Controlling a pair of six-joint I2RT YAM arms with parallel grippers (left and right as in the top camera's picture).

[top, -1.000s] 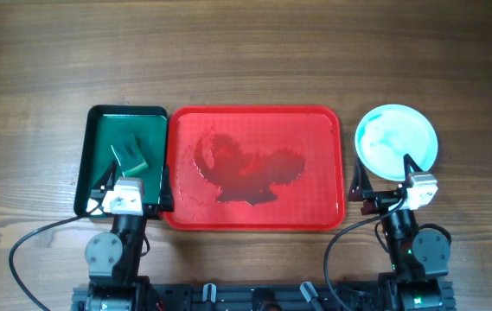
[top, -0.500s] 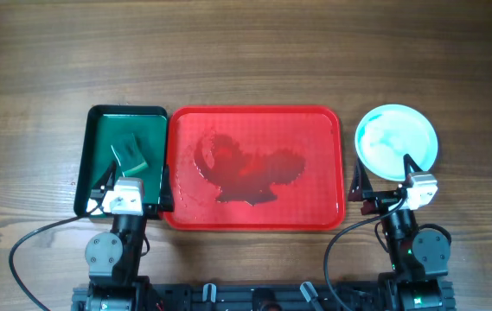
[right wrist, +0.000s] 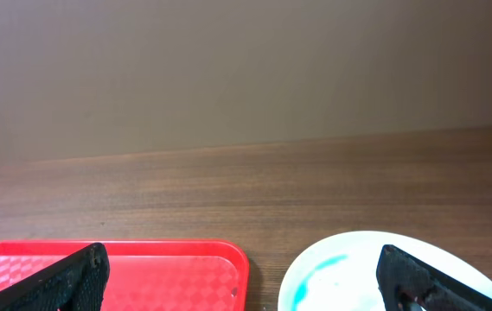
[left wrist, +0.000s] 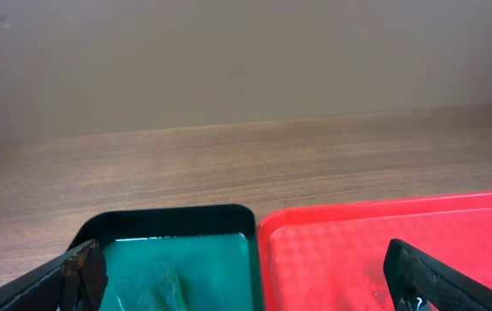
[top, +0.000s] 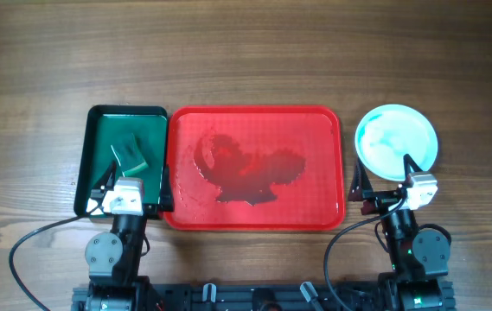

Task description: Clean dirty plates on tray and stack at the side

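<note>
The red tray (top: 315, 121) lies in the middle of the table with no plate on it, only a wet patch (top: 246, 173). It also shows in the left wrist view (left wrist: 453, 225) and the right wrist view (right wrist: 185, 268). A round white plate (top: 396, 142) with faint teal smears sits on the table right of the tray; whether others lie under it I cannot tell. Its rim shows in the right wrist view (right wrist: 341, 268). My left gripper (top: 133, 178) is open over the near end of the green tray. My right gripper (top: 382, 175) is open at the plate's near edge. Both hold nothing.
A smaller dark green tray (top: 124, 117) lies left of the red one, with a green sponge (top: 130, 155) in it, also seen in the left wrist view (left wrist: 146, 285). Bare wooden table (top: 246, 52) lies beyond the trays.
</note>
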